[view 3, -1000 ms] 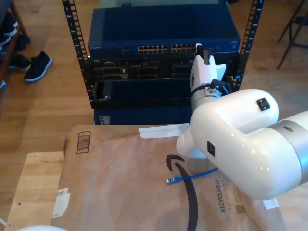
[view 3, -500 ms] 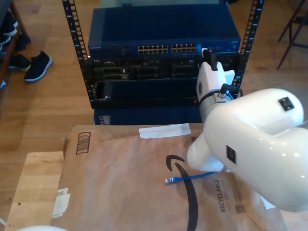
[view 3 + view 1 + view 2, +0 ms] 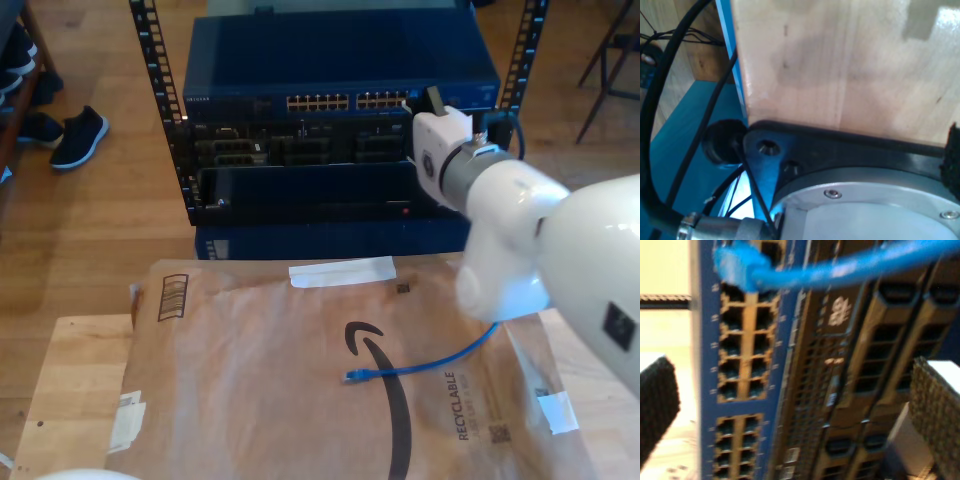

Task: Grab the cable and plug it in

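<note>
The blue cable (image 3: 420, 366) lies on the brown paper. One plug (image 3: 352, 377) is free and the cable's far part passes behind the white arm (image 3: 520, 230). In the second wrist view the cable's other plug (image 3: 737, 267) sits blurred at a port of the blue switch (image 3: 740, 365), with the cable (image 3: 865, 262) running across in front. My second gripper (image 3: 797, 405) faces the ports, open, its pads (image 3: 655, 410) wide apart and nothing between them. In the exterior view it (image 3: 428, 100) is at the switch's right-hand port block (image 3: 383, 101). A dark textured bit (image 3: 953, 152) shows in the first wrist view.
The rack (image 3: 340, 120) stands behind the table, with black units (image 3: 300, 150) under the switch. White tape (image 3: 342, 271) holds the paper (image 3: 250, 380) to the wooden table (image 3: 80, 380). The first wrist view looks at a wooden panel (image 3: 840, 65), a black plate (image 3: 840, 150) and black cables (image 3: 655, 125).
The white arm has swung toward the exterior view's right, uncovering more of the cable on the paper. The gripper has stayed at about the same place at the switch front. The free plug stayed put.
</note>
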`<act>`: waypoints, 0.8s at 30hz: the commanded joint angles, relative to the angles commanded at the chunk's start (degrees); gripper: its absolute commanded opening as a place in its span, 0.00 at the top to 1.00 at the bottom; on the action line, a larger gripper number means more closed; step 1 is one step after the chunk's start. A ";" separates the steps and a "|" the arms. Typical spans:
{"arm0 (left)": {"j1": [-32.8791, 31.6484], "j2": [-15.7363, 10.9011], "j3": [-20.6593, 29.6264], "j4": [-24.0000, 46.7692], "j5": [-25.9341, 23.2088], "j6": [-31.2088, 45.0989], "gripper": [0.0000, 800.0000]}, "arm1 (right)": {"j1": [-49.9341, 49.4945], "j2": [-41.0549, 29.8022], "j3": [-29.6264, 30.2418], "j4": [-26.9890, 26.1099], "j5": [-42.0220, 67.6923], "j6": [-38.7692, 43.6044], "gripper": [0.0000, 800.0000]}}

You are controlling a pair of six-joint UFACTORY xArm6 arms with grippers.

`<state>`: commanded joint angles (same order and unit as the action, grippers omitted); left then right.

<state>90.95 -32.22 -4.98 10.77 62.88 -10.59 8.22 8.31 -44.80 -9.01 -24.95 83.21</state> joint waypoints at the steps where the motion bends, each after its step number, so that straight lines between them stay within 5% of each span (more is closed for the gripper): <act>1: 0.00 -0.09 -0.09 0.00 0.00 0.00 0.00 | -1.49 -1.14 0.53 -2.81 3.60 0.09 0.12; 11: 0.00 -0.09 0.00 -0.09 0.00 0.00 0.00 | -14.15 -12.66 4.13 -24.53 27.87 -0.53 0.01; 24: 0.00 0.00 -0.09 0.00 0.00 0.00 0.00 | -27.69 -24.97 12.48 -25.85 47.12 -13.80 0.00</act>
<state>90.95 -32.22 -5.07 10.77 62.88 -10.59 -19.47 -16.66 -32.32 -34.86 22.18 69.41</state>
